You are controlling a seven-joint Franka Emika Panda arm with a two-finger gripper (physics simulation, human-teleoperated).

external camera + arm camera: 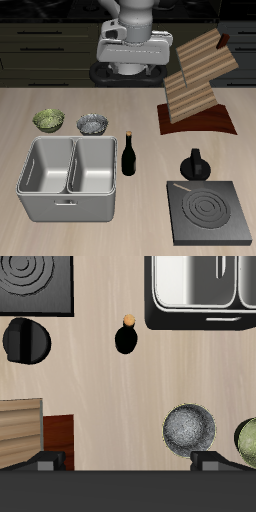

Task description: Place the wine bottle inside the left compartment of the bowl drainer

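The wine bottle (129,156) stands upright on the counter (140,215), long axis vertical, just beside the bowl drainer (70,180) at its 3 o'clock and apart from its wall. My claw (128,461) hangs high above, well back at the bottle's 12 o'clock, holding nothing, fingers wide. Reaching it calls for coming forward and straight down over the cap, I judge.

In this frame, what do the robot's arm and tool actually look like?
From the exterior view, the arm is glossy white with rounded link shells. It ends in a boxy light-grey block with dark patches on its face. Below it sits a dark, rounded part, indistinct against the dark cabinets. In the wrist view the tool shows as a dark grey bar with two blocky black fingers. No cables or readable markings are visible.
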